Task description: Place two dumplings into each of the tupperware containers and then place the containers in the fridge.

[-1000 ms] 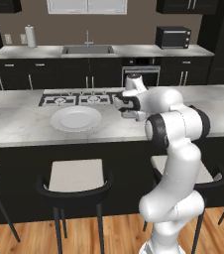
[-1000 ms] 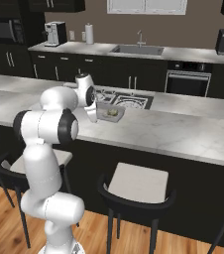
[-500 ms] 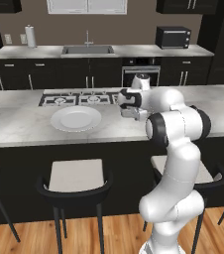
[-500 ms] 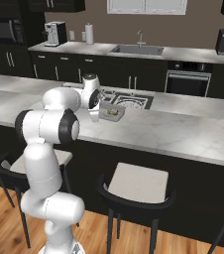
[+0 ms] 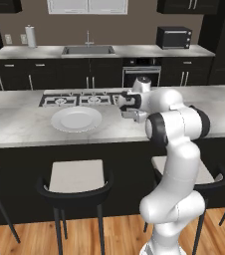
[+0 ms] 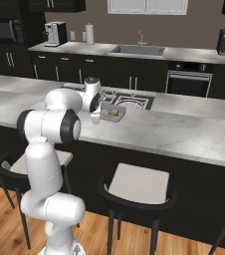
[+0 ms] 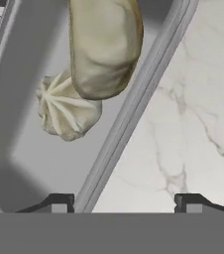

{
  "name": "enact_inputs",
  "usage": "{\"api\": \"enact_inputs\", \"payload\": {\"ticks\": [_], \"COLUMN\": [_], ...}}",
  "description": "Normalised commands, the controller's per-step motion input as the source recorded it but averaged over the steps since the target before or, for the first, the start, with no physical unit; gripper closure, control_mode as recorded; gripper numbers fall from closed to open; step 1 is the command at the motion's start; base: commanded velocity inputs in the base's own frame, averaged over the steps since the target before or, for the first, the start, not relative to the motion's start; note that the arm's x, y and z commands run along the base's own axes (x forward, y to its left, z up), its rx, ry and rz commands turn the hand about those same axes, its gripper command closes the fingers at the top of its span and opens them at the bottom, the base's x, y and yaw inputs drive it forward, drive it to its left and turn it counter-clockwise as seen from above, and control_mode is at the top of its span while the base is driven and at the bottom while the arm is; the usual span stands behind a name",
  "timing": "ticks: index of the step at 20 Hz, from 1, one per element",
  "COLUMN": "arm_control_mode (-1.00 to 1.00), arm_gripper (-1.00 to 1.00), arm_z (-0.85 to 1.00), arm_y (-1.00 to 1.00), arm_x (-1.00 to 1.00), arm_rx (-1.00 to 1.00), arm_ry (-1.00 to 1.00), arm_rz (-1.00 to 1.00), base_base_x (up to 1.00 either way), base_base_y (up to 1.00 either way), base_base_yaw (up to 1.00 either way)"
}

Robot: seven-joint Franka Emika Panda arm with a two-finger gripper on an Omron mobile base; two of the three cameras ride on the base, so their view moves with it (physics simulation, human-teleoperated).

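Observation:
A clear greyish tupperware container lies on the marble counter, and two tan dumplings rest inside it, touching each other. My gripper is open and straddles the tub's near wall, one fingertip over the inside and the other over the counter. The right base view shows the container just right of the gripper. From the left base view the gripper hangs low over the counter, right of the white plate. The fridge is out of view.
A round white plate sits left of the hand, with nothing on it. Behind it a cooktop is set into the counter. Bare marble stretches to the right. Stools stand along the counter's front.
The hand has eased down and slightly left onto the container's wall, and its fingers stand a little closer together than half a second ago. Container and plate have stayed put.

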Motion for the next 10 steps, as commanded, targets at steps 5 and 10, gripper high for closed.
{"api": "enact_inputs", "payload": {"ticks": [5,10], "arm_control_mode": [-1.00,-1.00], "arm_gripper": [-1.00,-1.00], "arm_z": [-0.74,-1.00], "arm_y": [0.00,0.00], "arm_x": [0.27,0.09], "arm_rx": [0.00,-0.03], "arm_ry": [0.11,0.16], "arm_rz": [-0.03,-0.04], "base_base_x": [0.00,0.00], "base_base_y": [0.00,0.00], "base_base_yaw": [0.00,0.00]}}
